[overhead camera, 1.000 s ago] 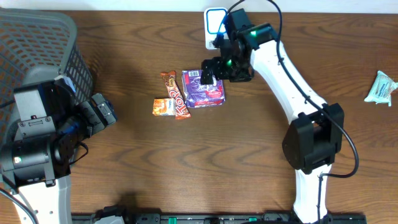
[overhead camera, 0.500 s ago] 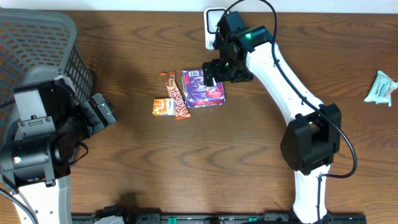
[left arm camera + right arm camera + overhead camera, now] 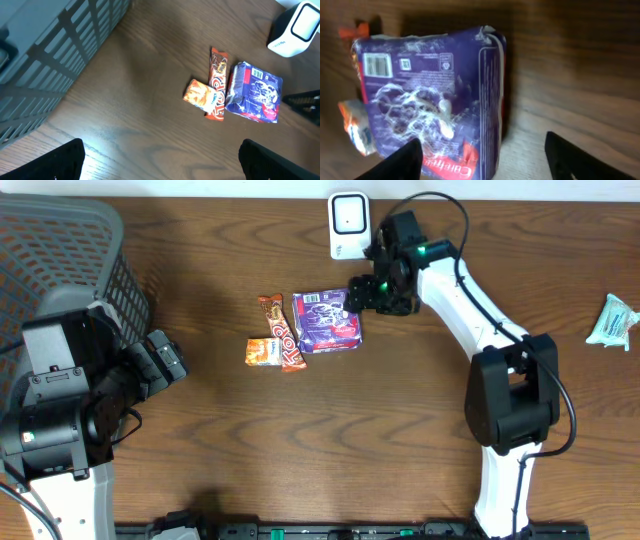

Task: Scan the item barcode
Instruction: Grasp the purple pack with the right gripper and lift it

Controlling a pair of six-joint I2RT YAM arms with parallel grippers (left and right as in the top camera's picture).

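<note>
- Purple glossy plastic packet point(image 3: 328, 322), a flat, rectangular pouch with crimped ends, lies on the brown wood-grain table point(image 3: 400, 430) with its printed face up.
- Its film is creased and shiny. A white barcode label point(image 3: 377, 65) sits near one corner of the upturned face.
- My right pincer point(image 3: 356, 296) hangs at the packet's right edge with its dark fingers point(image 3: 405, 159) apart. One finger is over the packet and the other over bare wood beside it. Nothing is gripped.
- My left pincer point(image 3: 160, 165) is well apart from the packet on its left side. Its two black fingers are spread wide and hold nothing.
- A long, narrow red-and-orange foil candy bar point(image 3: 280, 332) lies just beside the packet's left edge; I cannot tell whether they touch.
- A small, squarish orange wrapper point(image 3: 262, 352) lies against the far side of that bar from the packet.
- A white, smooth plastic scanner box with a rounded window point(image 3: 347, 225) stands near the packet, beyond its far end.
- A grey plastic basket with lattice walls point(image 3: 60, 260) stands well to the left of the packet.
- A crumpled pale green and white wrapper point(image 3: 612, 318) lies well to the right of the packet.
</note>
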